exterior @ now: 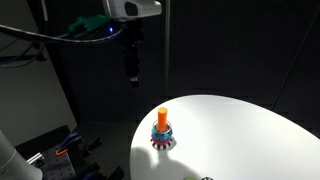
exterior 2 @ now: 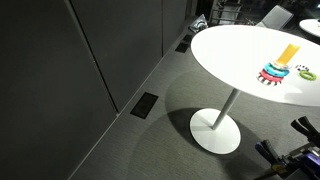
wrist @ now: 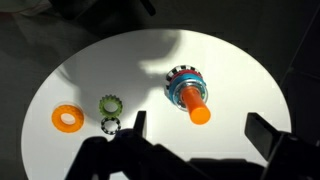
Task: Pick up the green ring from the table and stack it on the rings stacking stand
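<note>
On the large round table [wrist: 120, 60] with the plain bright white top: a small green doughnut-shaped toy ring [wrist: 109, 104] with a notched rim, lying flat, untouched. In the wrist view, set between a flat orange ring [wrist: 68, 118] out toward the table's edge and the rings stacking stand [wrist: 187, 92] nearer the middle of the top. Well apart from the stand's base. Just beside the green ring, on the side toward the near edge, a small dark scalloped object [wrist: 110, 125]; close, perhaps touching, impossible to tell.

Rings stacking stand [exterior: 163, 132] upright in both exterior views, not far from the table's edge. Round black-and-white scalloped base, upright orange peg [exterior: 163, 117], coloured rings threaded low on it, a blue one among them. Upper part of the peg bare.

Robotiq gripper [exterior: 131, 76] hanging high over the table's edge, well above the stand and off to one side of it. Jaws spread wide, nothing between them, nothing held. In the wrist view, two dark fingers [wrist: 268, 135] rising from the bottom of the picture, with the peg's tip and bare white top between them.
</note>
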You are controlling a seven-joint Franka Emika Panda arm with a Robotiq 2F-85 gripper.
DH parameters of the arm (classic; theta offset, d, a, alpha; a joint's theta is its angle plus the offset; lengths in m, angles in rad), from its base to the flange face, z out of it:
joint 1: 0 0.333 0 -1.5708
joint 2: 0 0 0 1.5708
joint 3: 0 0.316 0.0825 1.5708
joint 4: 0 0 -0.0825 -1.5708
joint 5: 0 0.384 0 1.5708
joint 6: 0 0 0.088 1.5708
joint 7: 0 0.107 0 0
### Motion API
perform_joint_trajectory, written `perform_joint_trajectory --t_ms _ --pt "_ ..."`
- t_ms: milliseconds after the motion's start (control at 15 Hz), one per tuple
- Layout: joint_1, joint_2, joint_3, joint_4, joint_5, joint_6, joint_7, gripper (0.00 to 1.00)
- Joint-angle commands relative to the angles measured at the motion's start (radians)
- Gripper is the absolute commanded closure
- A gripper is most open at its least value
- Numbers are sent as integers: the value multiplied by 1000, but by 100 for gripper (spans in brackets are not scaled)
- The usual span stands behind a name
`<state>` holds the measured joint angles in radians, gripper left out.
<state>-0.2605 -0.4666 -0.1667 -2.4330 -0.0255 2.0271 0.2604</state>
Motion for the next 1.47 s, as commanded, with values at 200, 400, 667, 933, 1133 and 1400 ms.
perform_joint_trajectory --t_ms 200,400,667,933,1133,1400 --pt "-46 209 -93 126 24 52 -32 0" --pt "-46 301 -118 148 38 124 -35 0" --pt "-47 422 -135 164 55 229 -38 0" --pt "-50 534 -146 186 83 299 -53 0" --pt "-57 603 -151 214 121 319 -103 0" --pt "-78 665 -146 261 160 322 -227 0"
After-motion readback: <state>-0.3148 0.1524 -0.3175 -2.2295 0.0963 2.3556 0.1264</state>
